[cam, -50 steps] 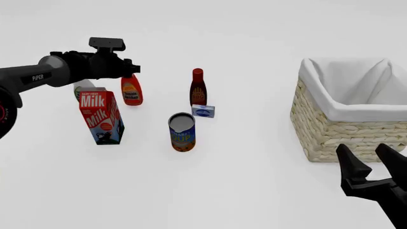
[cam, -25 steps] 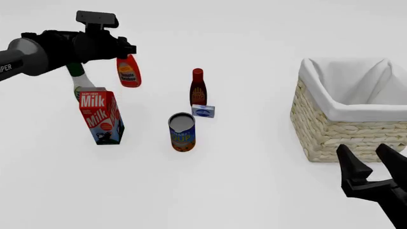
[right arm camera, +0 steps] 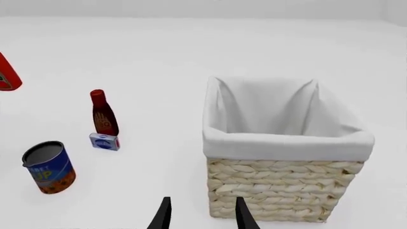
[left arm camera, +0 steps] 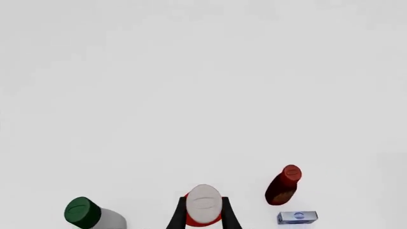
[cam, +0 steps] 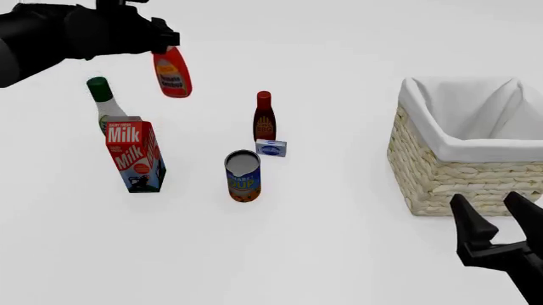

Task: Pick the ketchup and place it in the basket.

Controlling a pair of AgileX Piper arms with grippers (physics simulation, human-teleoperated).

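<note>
The ketchup, a bright red bottle with an orange label, hangs in the air at the upper left, tilted. My left gripper is shut on its neck. In the left wrist view its white-grey cap sits between the two dark fingers. Only a red edge of the ketchup reaches the right wrist view. The straw-coloured basket with white lining stands at the right, also seen as the basket close ahead of my right gripper. My right gripper stands open and empty in front of the basket.
A milk carton stands at the left with a green-capped bottle behind it. A dark red-brown bottle, a small blue-white box and an open can stand mid-table.
My left gripper has risen with the ketchup in it, lifting the bottle well off the table and uncovering the green-capped bottle. The right arm has barely moved.
</note>
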